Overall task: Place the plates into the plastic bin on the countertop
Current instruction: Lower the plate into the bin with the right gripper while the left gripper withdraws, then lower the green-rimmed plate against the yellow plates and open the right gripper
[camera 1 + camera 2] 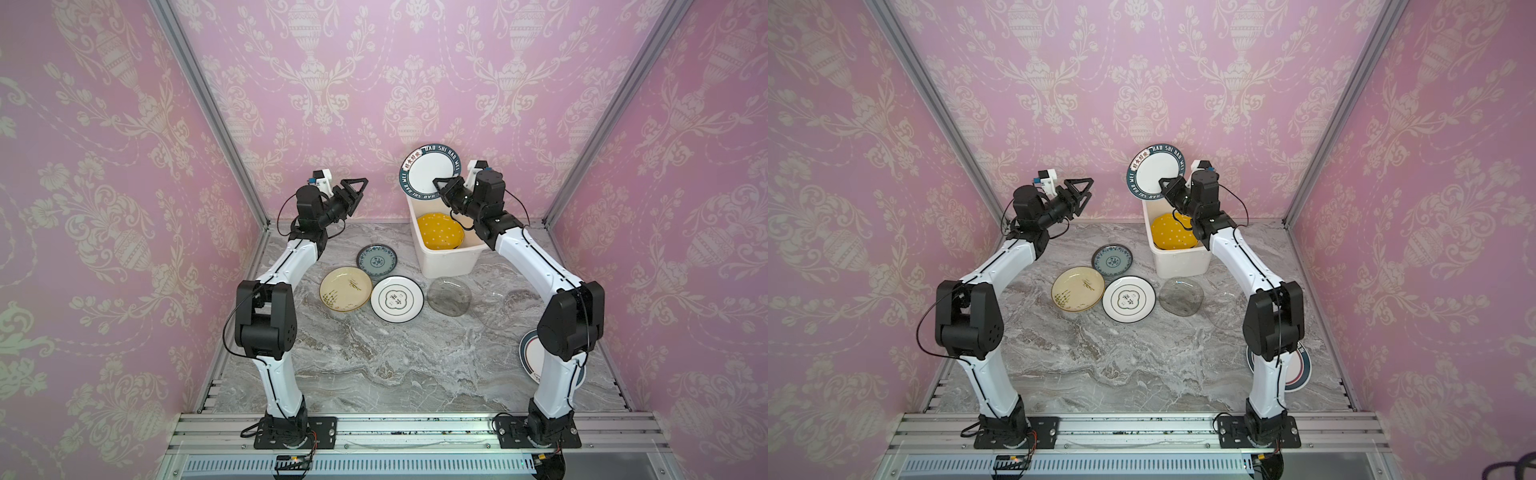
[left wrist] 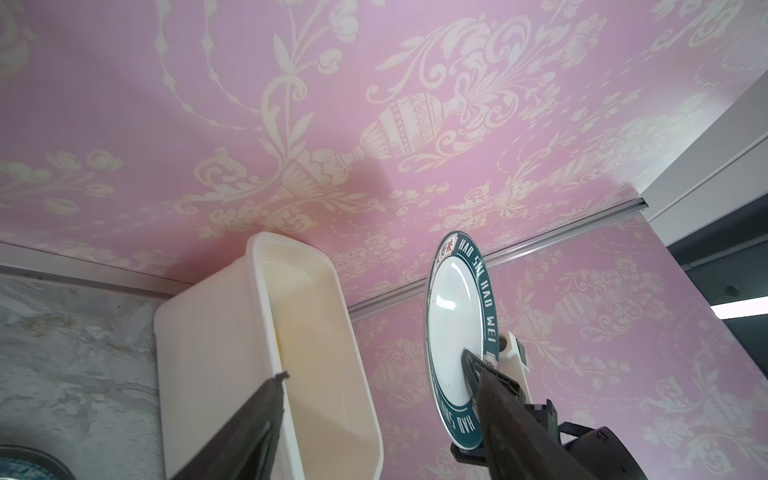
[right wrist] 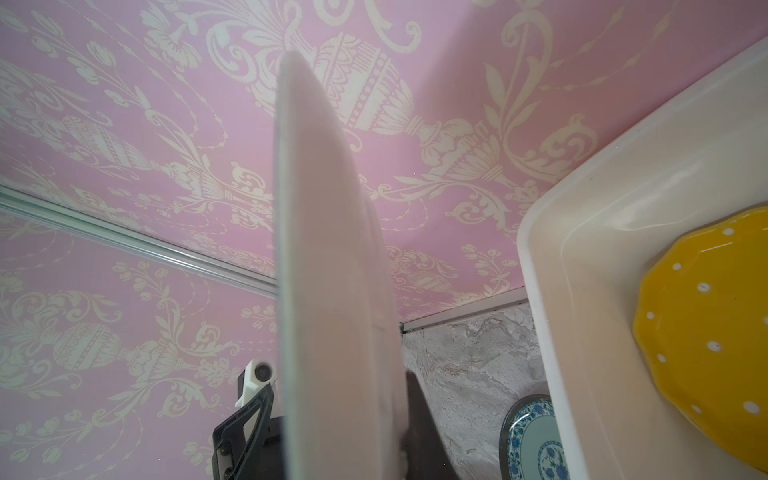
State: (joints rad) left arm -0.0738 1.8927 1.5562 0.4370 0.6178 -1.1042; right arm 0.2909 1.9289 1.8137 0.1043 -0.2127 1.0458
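My right gripper (image 1: pixel 438 185) (image 1: pixel 1163 183) (image 3: pixel 338 386) is shut on the lettered-rim plate (image 1: pixel 430 170) (image 1: pixel 1156 172) (image 2: pixel 455 324) (image 3: pixel 328 270), holding it upright on edge above the far end of the white plastic bin (image 1: pixel 449 262) (image 1: pixel 1179 264) (image 2: pixel 199 353) (image 3: pixel 582 249). A bright yellow dotted plate (image 1: pixel 438 232) (image 1: pixel 1169 235) (image 3: pixel 706 324) leans inside the bin. My left gripper (image 1: pixel 360 189) (image 1: pixel 1086 189) (image 2: pixel 374 365) hangs open and empty, raised to the left of the held plate. On the countertop (image 1: pixel 374 365) lie a blue-patterned plate (image 1: pixel 377 259) (image 1: pixel 1112 259), a cream plate (image 1: pixel 345 289) and a white dark-rimmed plate (image 1: pixel 397 298).
Two clear glass plates (image 1: pixel 449 296) (image 1: pixel 498 309) lie in front of the bin. Another rimmed plate (image 1: pixel 530 353) (image 1: pixel 1300 370) sits partly hidden under my right arm. Pink patterned walls close in the back and both sides. A metal rail (image 1: pixel 415 428) runs along the front.
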